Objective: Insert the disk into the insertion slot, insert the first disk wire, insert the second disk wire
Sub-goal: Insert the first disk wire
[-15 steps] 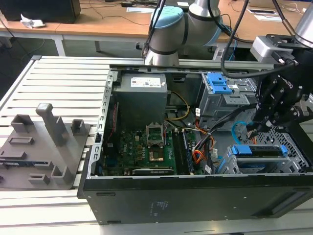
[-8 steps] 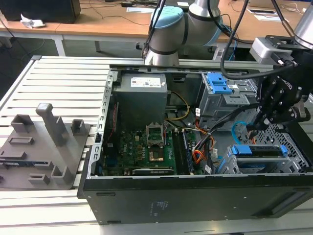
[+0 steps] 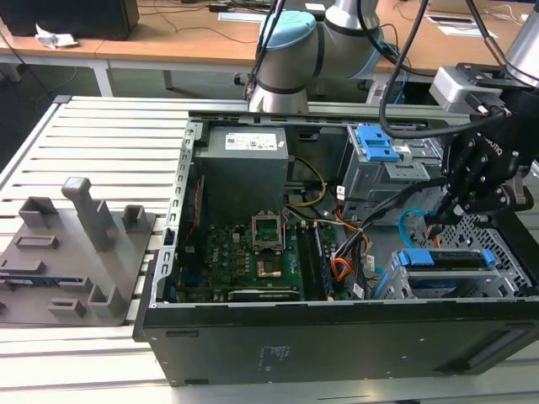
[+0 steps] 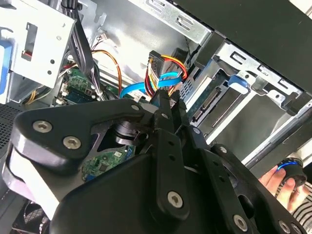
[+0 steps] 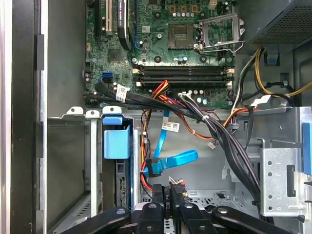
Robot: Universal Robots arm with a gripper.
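Observation:
The disk [image 3: 446,271] sits inside the insertion slot [image 3: 389,284], its blue frame [image 3: 445,257] level with the cage top. In the first wrist view the blue frame [image 5: 117,142] and the disk's edge [image 5: 121,187] lie beside my gripper [image 5: 168,195]. The gripper [image 4: 169,103] hangs just off the disk's connector end [image 4: 213,101], shut on the black plug of the orange, red and yellow first disk wire [image 4: 168,66]. The light-blue second disk wire [image 5: 179,159] loops loose close by, also visible as a blue curve [image 3: 408,223] in the exterior view.
The open computer case [image 3: 337,337] holds a motherboard [image 3: 253,252], a power supply [image 3: 244,164] and a taller grey cage with a blue latch [image 3: 375,143]. Black cable bundles [image 5: 219,131] cross near the gripper. A person's hand [image 4: 285,183] shows outside the case. A grey fixture block [image 3: 76,244] stands at the exterior view's left.

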